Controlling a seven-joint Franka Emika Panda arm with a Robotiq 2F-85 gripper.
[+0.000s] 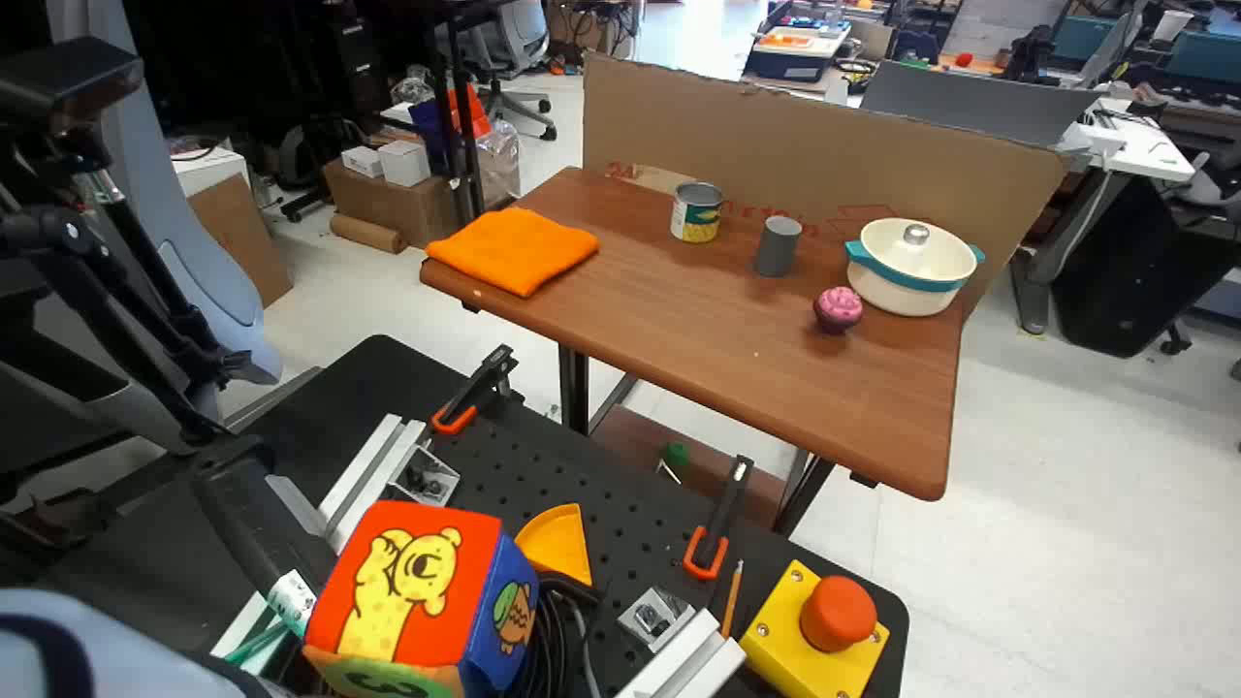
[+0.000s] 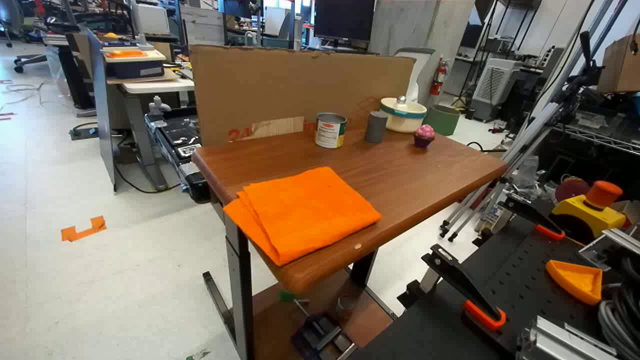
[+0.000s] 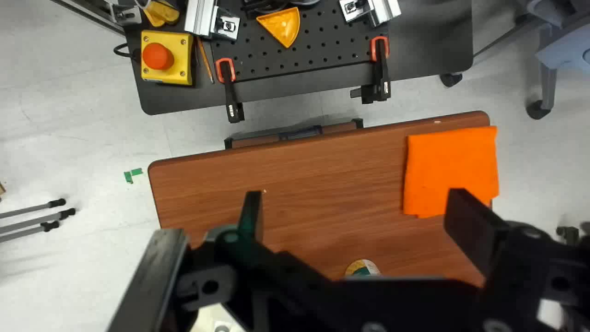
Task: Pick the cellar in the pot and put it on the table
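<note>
The claw (image 3: pixel 355 200) is gaping wide, the covered pot (image 1: pixel 900 291) is hiding any presumably light, stiff shaker inside, and the likely slippery lid knob (image 1: pixel 916 234) is inviting the first grip.

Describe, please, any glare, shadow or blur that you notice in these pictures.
In an exterior view, the distant floor washes out to white near the top of the picture; in the wrist view, a narrow shadow borders the left edge of the orange cloth, and the tool, close to the lens, looks dark and slightly soft.
</note>
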